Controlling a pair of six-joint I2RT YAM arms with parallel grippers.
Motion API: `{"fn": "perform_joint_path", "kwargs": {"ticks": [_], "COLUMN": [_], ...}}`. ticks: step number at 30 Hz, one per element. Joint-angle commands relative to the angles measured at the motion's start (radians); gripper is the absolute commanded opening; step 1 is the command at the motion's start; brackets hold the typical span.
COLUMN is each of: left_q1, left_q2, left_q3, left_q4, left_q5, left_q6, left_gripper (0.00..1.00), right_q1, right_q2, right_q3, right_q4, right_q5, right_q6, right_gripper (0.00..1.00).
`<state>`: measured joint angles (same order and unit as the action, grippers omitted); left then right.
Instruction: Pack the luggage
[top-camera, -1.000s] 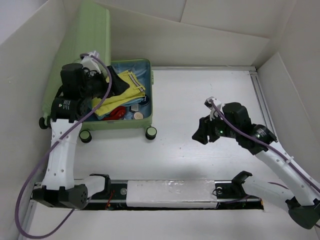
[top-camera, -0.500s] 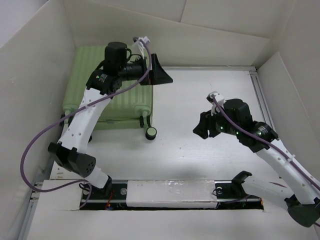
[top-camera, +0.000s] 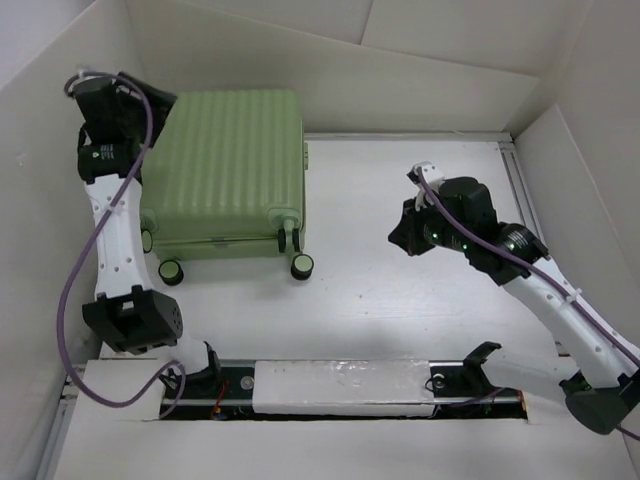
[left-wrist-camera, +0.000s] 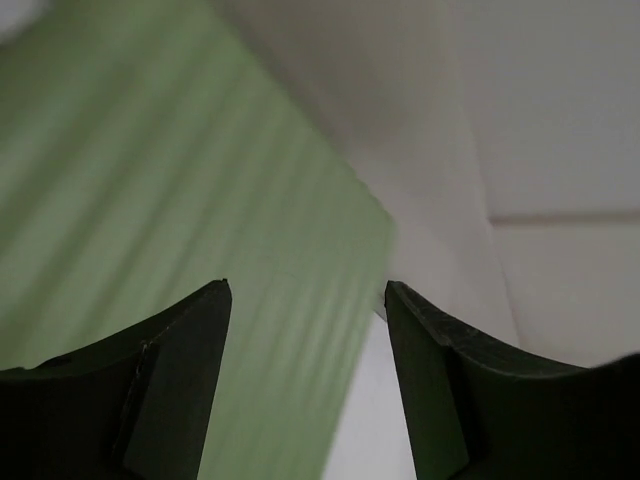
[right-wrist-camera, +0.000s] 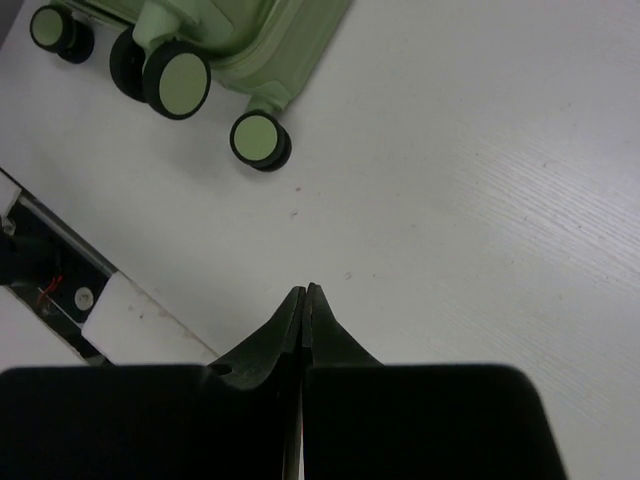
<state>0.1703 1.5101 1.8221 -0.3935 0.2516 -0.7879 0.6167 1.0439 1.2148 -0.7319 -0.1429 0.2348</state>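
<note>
The luggage (top-camera: 230, 160), a pale green ribbed hard-shell suitcase, lies shut and flat at the back left of the table, its caster wheels (top-camera: 300, 265) toward me. My left gripper (top-camera: 158, 100) hovers at its far left corner by the wall. In the left wrist view that gripper (left-wrist-camera: 305, 290) is open and empty, with the blurred green luggage (left-wrist-camera: 150, 200) below it. My right gripper (top-camera: 402, 240) hangs over the bare table to the right of the luggage. The right wrist view shows it (right-wrist-camera: 305, 288) shut on nothing, with the luggage (right-wrist-camera: 260, 30) and its wheels (right-wrist-camera: 175, 85) at the upper left.
White cardboard walls (top-camera: 60, 200) close in the table (top-camera: 400, 190) on the left, back and right. A rail with white padding (top-camera: 340, 385) runs along the near edge between the arm bases.
The luggage lid, open over clothes a second ago, is now closed. My left arm swung from above the luggage to its far left corner. My right gripper has shut.
</note>
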Motion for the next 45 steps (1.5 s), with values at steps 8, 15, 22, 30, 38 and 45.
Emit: {"fn": "perform_joint_path", "kwargs": {"ticks": [8,15,22,30,38,45], "left_q1": [0.215,0.302,0.255,0.151,0.009,-0.135], "left_q2": [0.381,0.544,0.616,0.567,0.507,0.447], "left_q3": [0.46,0.444,0.306,0.082,-0.076,-0.148], "left_q4": [-0.269,-0.265,-0.237,-0.133,-0.061,-0.036], "left_q5": [-0.221,-0.1,-0.057,-0.017,0.032,0.113], "left_q6": [-0.057,-0.044,0.01,0.059,0.09,0.122], "left_gripper": [0.57,0.56,0.56,0.55,0.55,0.52], "right_q1": [0.008,-0.02,-0.029,-0.063,-0.054,-0.054], "right_q2": [0.309,0.609,0.932,1.077,0.935,0.578], "right_q3": [0.268,0.457,0.688,0.713,0.45,0.187], "right_q4": [0.201,0.35,0.431,0.56,0.67,0.632], "right_q5": [-0.009,-0.124,-0.233,-0.357,-0.435,-0.321], "right_q6": [0.037,0.083,0.153,0.225,0.244,0.232], "right_gripper": [0.0,0.75,0.98,1.0,0.81,0.77]}}
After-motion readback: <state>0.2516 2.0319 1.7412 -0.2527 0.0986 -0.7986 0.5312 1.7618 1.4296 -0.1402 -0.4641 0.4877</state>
